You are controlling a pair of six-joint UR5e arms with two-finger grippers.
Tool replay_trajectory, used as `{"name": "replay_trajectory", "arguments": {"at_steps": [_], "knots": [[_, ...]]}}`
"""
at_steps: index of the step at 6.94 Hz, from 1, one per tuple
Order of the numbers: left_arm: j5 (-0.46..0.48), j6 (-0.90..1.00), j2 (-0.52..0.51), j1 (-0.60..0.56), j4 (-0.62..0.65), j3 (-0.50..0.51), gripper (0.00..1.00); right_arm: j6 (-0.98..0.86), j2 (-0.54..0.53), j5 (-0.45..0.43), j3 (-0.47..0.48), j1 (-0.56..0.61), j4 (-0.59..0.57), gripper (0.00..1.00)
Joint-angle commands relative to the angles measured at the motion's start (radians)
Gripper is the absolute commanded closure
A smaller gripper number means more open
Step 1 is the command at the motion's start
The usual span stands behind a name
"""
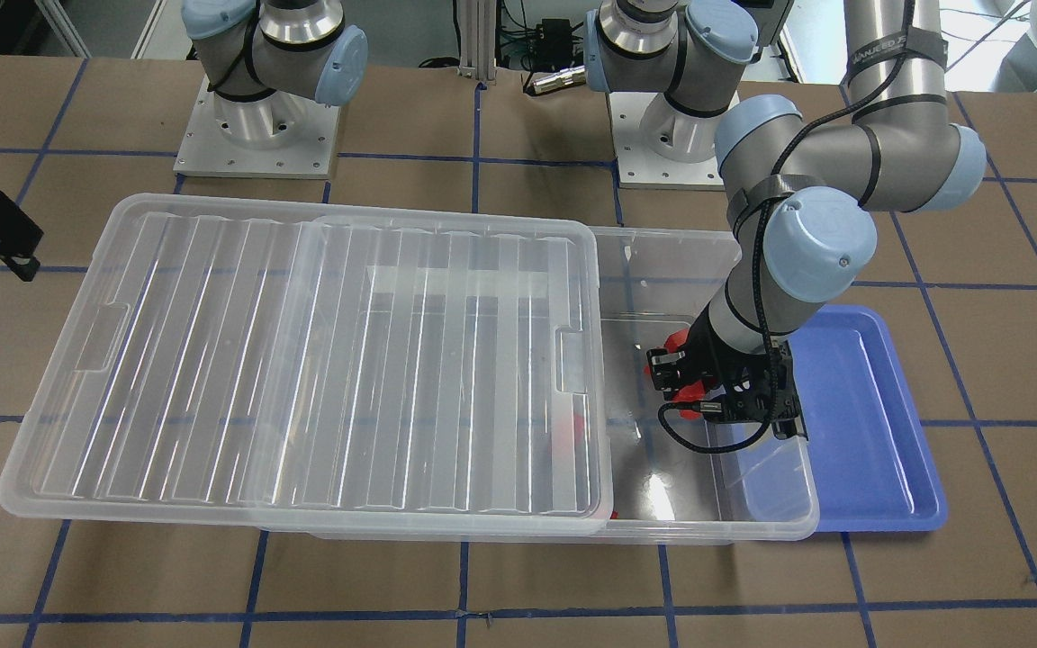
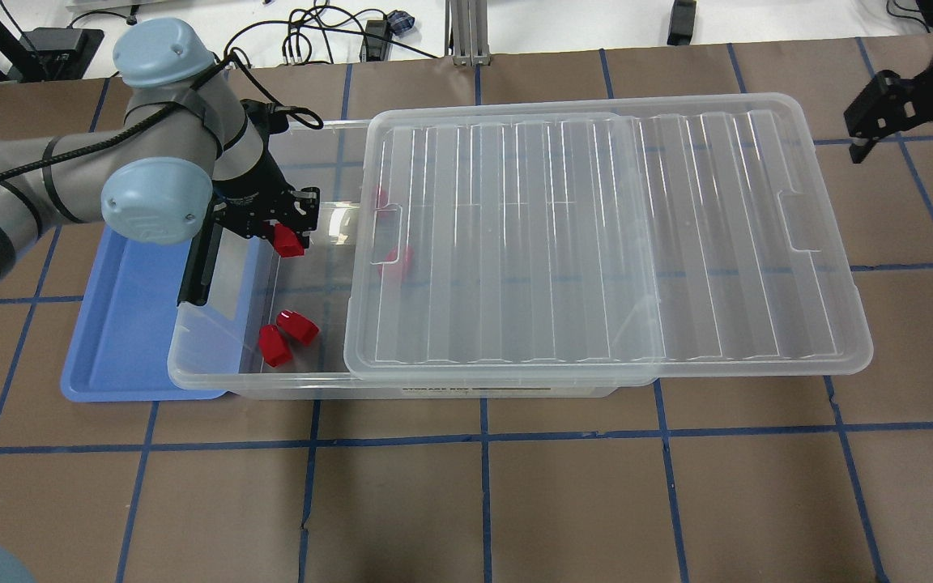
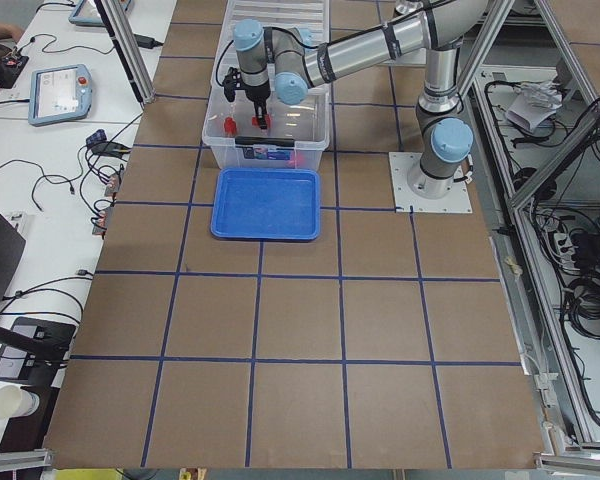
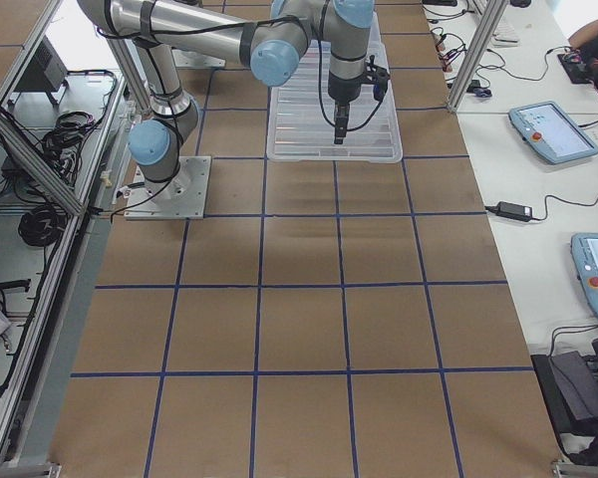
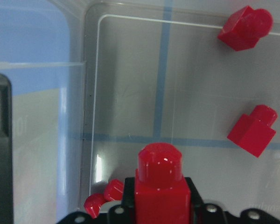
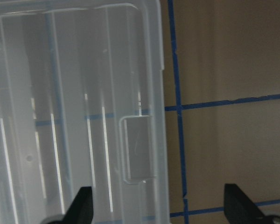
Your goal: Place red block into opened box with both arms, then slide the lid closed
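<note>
My left gripper (image 2: 287, 229) hangs over the uncovered end of the clear box (image 2: 215, 374), shut on a red block (image 2: 289, 240). In the left wrist view that red block (image 5: 159, 164) stands stub-up between the black fingers, above the box floor. The ribbed clear lid (image 2: 596, 243) lies slid aside, covers most of the box and overhangs its far end. My right gripper (image 2: 908, 146) is open and holds nothing, just past the lid's far short end. Its wrist view looks down on the lid's recessed tab (image 6: 137, 154).
Several loose red blocks (image 2: 298, 325) lie on the box floor, some under the lid (image 2: 396, 259). A blue tray (image 2: 122, 324) sits against the box's open end, partly under the left arm. Brown table with blue tape lines surrounds everything.
</note>
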Motion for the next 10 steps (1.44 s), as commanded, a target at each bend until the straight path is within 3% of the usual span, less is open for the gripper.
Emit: {"name": "replay_trajectory", "arguments": {"at_steps": [1, 5, 8, 9, 10], "knots": [[-0.001, 0.018, -0.021, -0.001, 0.047, -0.024, 1.0, -0.135, 0.014, -0.027, 0.051, -0.078, -0.014, 0.0], [0.001, 0.015, -0.064, -0.002, 0.066, -0.023, 1.0, -0.148, 0.034, -0.025, 0.247, -0.125, -0.22, 0.0], [0.002, 0.01, -0.073, -0.001, 0.075, -0.024, 1.0, -0.134, 0.031, -0.011, 0.266, -0.112, -0.224, 0.0], [0.01, 0.02, -0.071, -0.001, 0.075, -0.023, 0.49, -0.133, 0.026, -0.01, 0.265, -0.09, -0.226, 0.0], [0.001, 0.018, -0.071, -0.001, 0.087, -0.012, 0.3, -0.119, 0.026, -0.013, 0.265, -0.066, -0.226, 0.0]]}}
